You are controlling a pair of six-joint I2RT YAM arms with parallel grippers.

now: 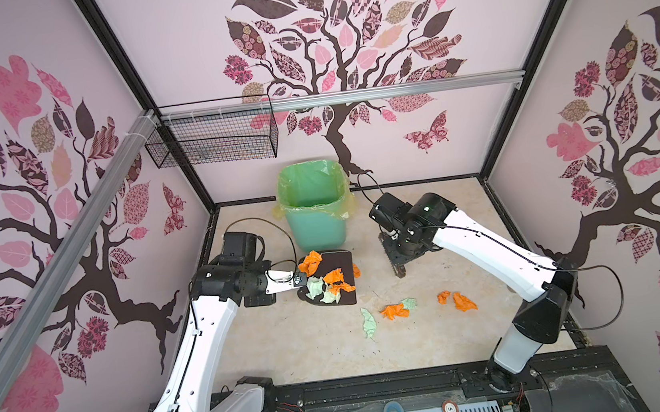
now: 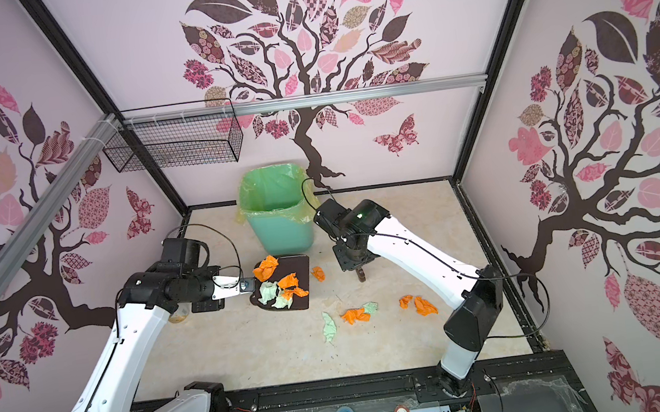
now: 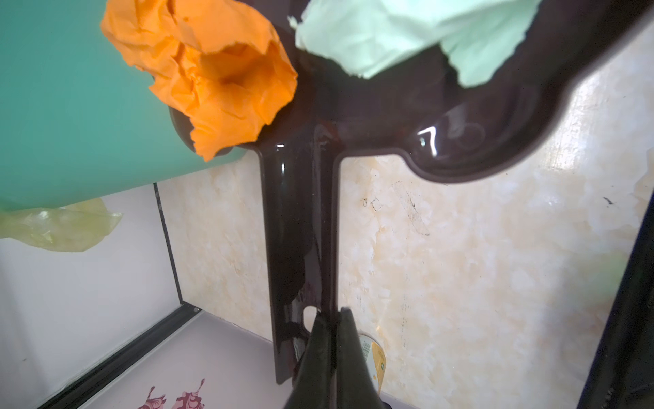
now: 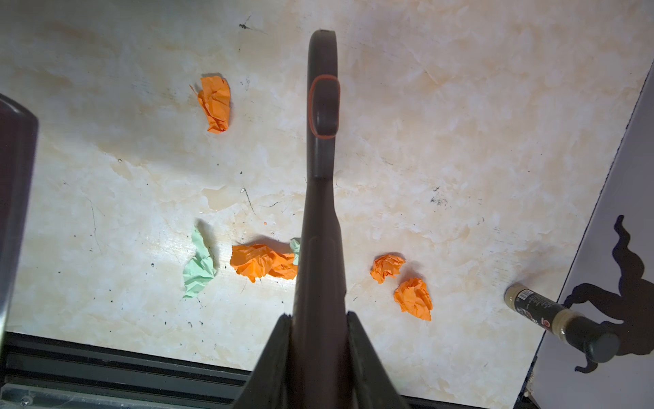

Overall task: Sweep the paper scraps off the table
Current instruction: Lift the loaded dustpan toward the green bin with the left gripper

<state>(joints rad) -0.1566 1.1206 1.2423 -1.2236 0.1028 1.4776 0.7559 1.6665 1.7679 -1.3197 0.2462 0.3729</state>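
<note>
A dark brown dustpan [image 1: 342, 262] [image 2: 301, 268] is held up left of centre above the table [image 1: 314, 355], loaded with several orange and mint paper scraps [image 1: 336, 277] [image 3: 212, 78]. My left gripper [image 1: 300, 279] [image 3: 331, 313] is shut on the end of the dustpan's handle [image 3: 297, 212]. Loose paper scraps lie on the table nearer the front: an orange and mint clump [image 1: 395, 311] [image 4: 263, 262], two orange wads [image 1: 464, 301] [image 4: 414, 297], a mint strip [image 1: 369, 322] and one orange wad [image 4: 214, 102] beside the dustpan. My right gripper [image 1: 398, 256] [image 4: 318, 318] is shut on a dark brush handle [image 4: 320, 177], behind those scraps.
A green bin [image 1: 313, 204] with a yellow-green liner stands just behind the dustpan. A wire basket [image 1: 213, 142] hangs on the back wall. A dark spice bottle [image 4: 552, 318] lies by the right wall, and a jar [image 2: 179, 315] sits under the left arm. A black rail [image 1: 381, 389] borders the front.
</note>
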